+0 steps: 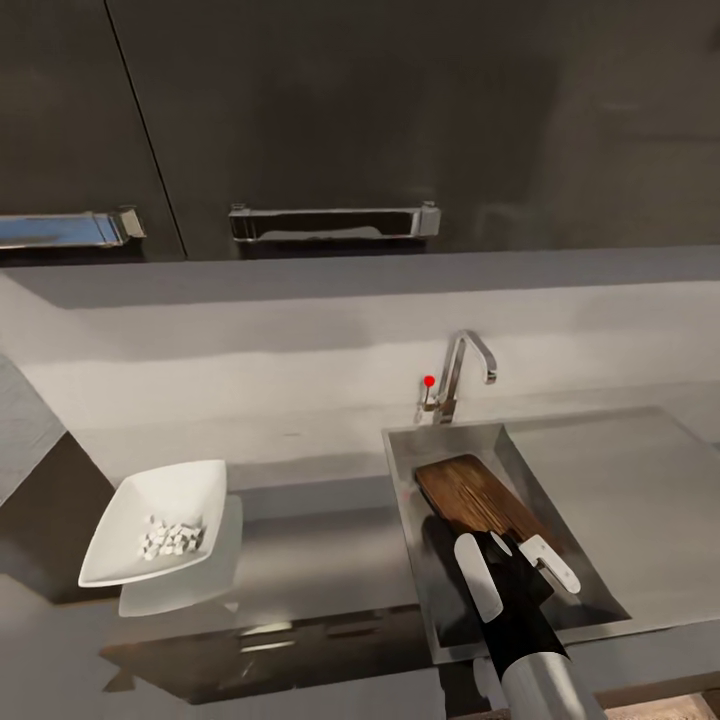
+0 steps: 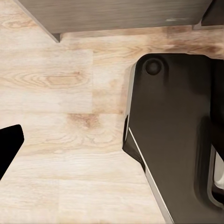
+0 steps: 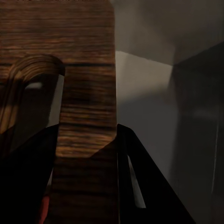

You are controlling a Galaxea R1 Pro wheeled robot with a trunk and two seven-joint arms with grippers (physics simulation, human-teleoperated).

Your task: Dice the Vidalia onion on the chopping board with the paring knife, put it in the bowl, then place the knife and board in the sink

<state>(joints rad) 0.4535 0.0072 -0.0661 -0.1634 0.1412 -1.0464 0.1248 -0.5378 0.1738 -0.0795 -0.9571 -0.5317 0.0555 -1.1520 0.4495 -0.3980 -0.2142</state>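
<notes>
The dark brown chopping board [image 1: 478, 497] lies slanted inside the sink [image 1: 400, 470], its far end toward the tap. My right gripper [image 1: 514, 570] stands open over the board's near end, which sits between its black fingers [image 1: 478, 582]. In the right wrist view the chopping board [image 3: 84, 70] runs between the dark fingers [image 3: 144, 182]; a red sliver [image 3: 43, 211] beside it may be the paring knife, I cannot tell. The white bowl [image 1: 130, 510] on the countertop [image 1: 320, 560] holds diced onion [image 1: 170, 538]. One black finger [image 2: 8, 148] of my left gripper hangs over the wood floor.
The chrome tap [image 1: 462, 375] with its red-tipped lever [image 1: 429, 381] stands behind the basin. A drainboard [image 1: 640, 480] extends to the right. Dark wall cabinets with bar handles [image 1: 335, 221] hang above. My dark base [image 2: 177, 140] shows in the left wrist view.
</notes>
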